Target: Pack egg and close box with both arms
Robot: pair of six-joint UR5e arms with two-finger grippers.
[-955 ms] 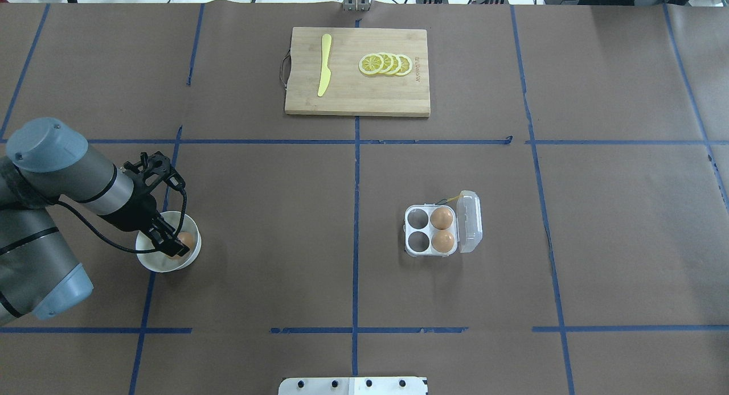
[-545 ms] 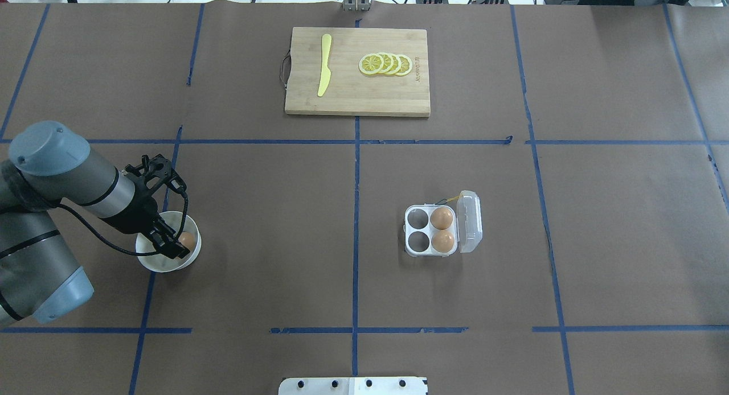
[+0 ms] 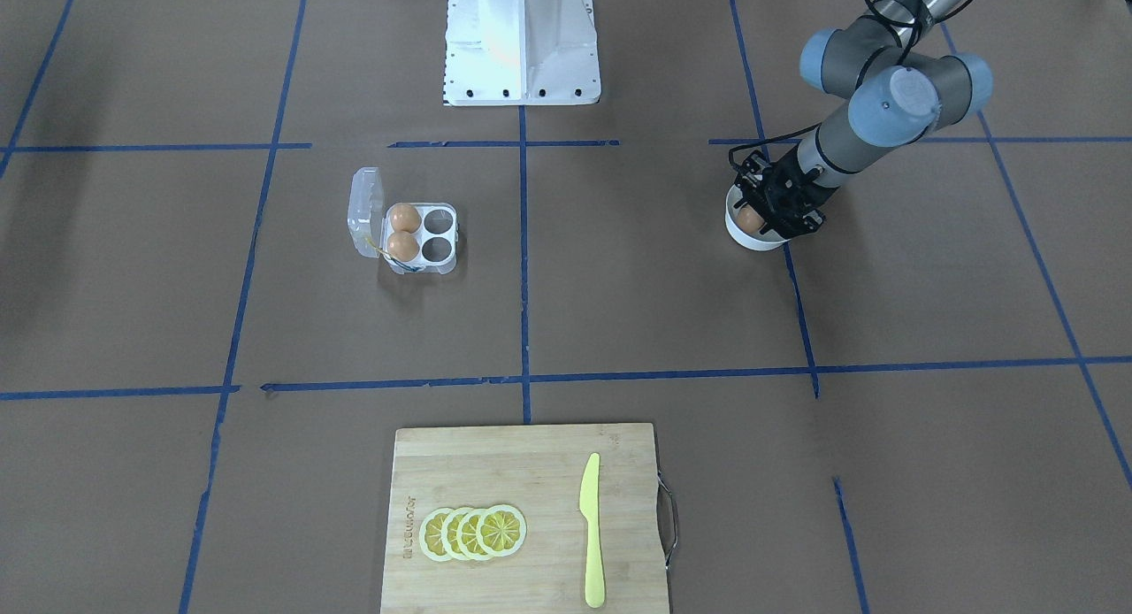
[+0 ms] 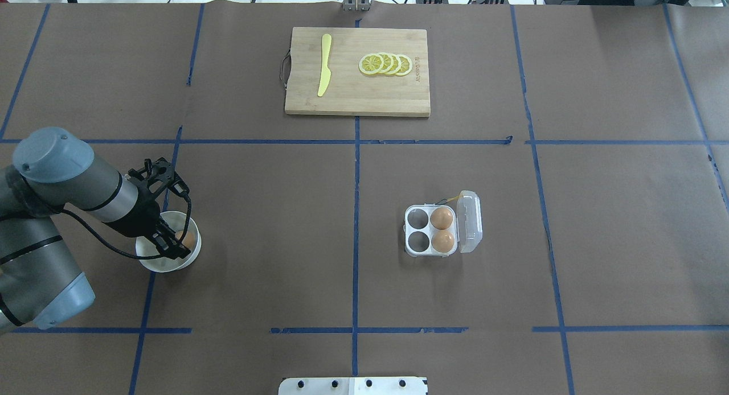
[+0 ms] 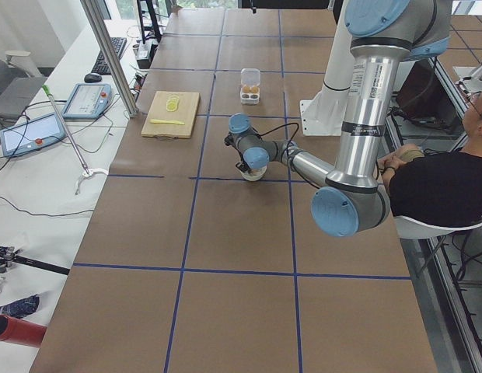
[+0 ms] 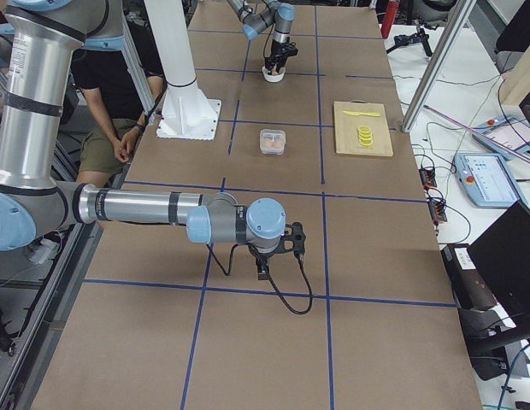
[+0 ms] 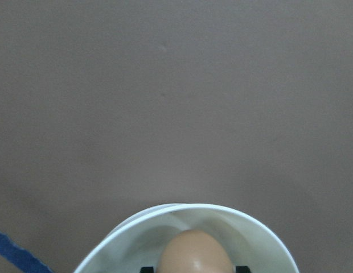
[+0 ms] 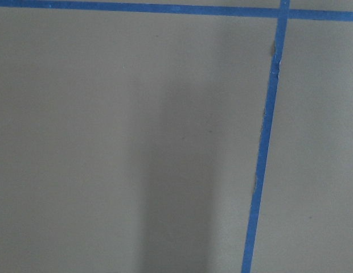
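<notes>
Egg [image 7: 195, 256] in white bowl [image 4: 149, 261], left gripper [image 4: 173, 248] straddles it, grip unclear; right gripper [image 6: 263, 273] open; egg carton [image 4: 470, 221] open

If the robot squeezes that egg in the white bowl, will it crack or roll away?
It is probably fragile. The egg looks like a thin-shelled hen's egg, so a hard squeeze from the left gripper might crack it. Its smooth, rounded shell looks slippery and apt to roll, though the curved wall of the bowl should keep it in.
</notes>
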